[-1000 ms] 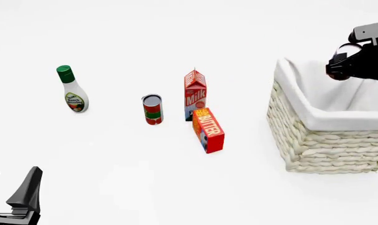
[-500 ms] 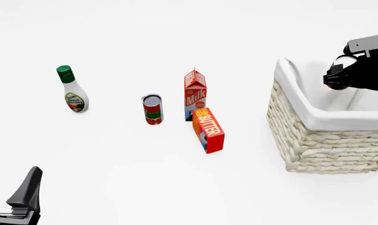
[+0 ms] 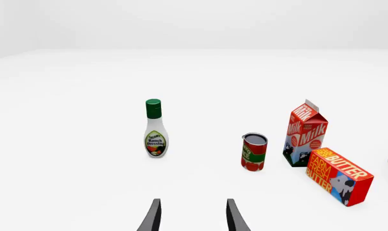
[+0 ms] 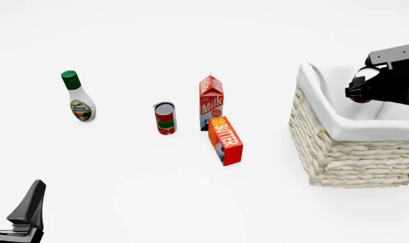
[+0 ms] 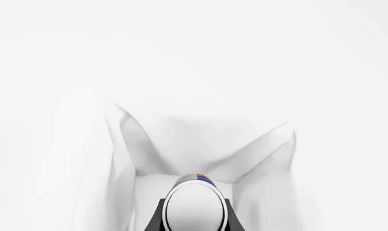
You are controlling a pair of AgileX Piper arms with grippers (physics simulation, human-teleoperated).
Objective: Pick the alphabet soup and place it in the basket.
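In the right wrist view the alphabet soup (image 5: 195, 206) shows its silver-white top and a sliver of blue and orange label, and my right gripper (image 5: 195, 219) is shut on it. It hangs over the white cloth lining (image 5: 181, 144) of the basket. In the front view the right gripper (image 4: 362, 91) sits just above the basket's (image 4: 346, 157) open mouth near its left rim, and it hides most of the can. My left gripper (image 4: 9, 201) stands open and empty at the near left corner, its fingers (image 3: 153, 217) wide apart.
A red-and-green can (image 4: 165, 119) stands mid-table, with a milk carton (image 4: 212, 103) to its right. An orange butter box (image 4: 225, 140) lies in front of the carton. A ranch dressing bottle (image 4: 78, 97) stands at the far left.
The right gripper, still holding the can, has moved down and a little left toward the basket's inside. The left arm has stayed still.
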